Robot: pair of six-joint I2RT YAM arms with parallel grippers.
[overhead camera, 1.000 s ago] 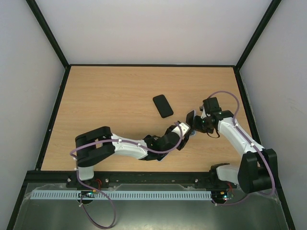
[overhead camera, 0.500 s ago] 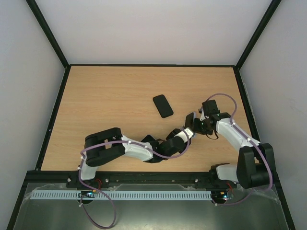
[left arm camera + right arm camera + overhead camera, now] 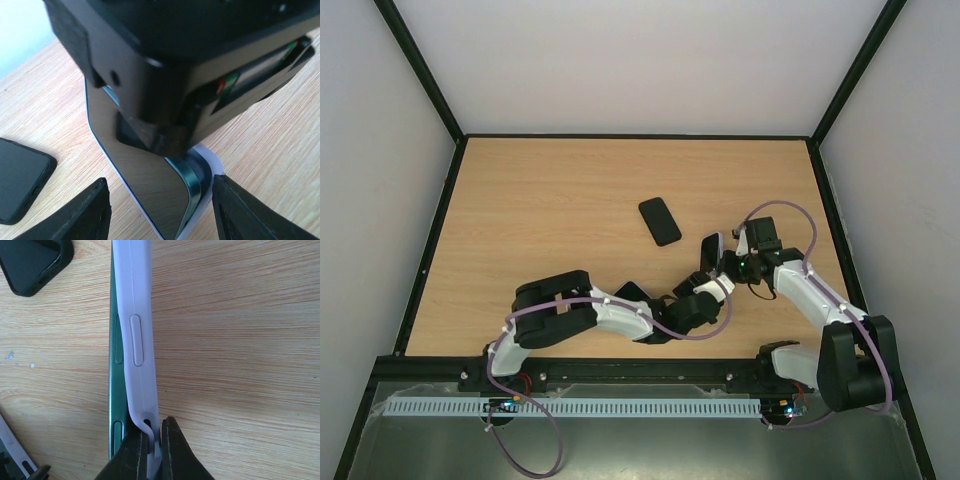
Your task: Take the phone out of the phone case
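A wooden table (image 3: pixel 540 210) seen from above, with two robot arms reaching in from the bottom edge and meeting right of centre.

Nearest the bottom of the overhead view, the left gripper (image 3: pixel 160 202) is spread wide. In its own camera one black finger sits at lower left and the other at lower right. The phone stands between them, and neither finger appears to touch it.

Just above that, the phone (image 3: pixel 145 185) is propped on its edge on the table, its glossy screen mirroring the hardware over it. A pale lavender-white phone case (image 3: pixel 141 335) is still wrapped around it.

In the right wrist view, the right gripper (image 3: pixel 154 437) at bottom centre is pinched closed on a thin lip of the case. There the side wall of the case, with its moulded button covers, has been pulled off the phone's dark green edge, leaving that edge and its buttons bare.

The removal looks begun but unfinished: one side is peeled, while the rest of the phone seems to sit in the case. The phone has yet to be freed and separated.

Further up the table, left of the grippers, a black handset (image 3: pixel 660 221) lies flat and apart. Whether it is a phone or an empty case cannot be told.

No brand, label or readable writing shows anywhere.
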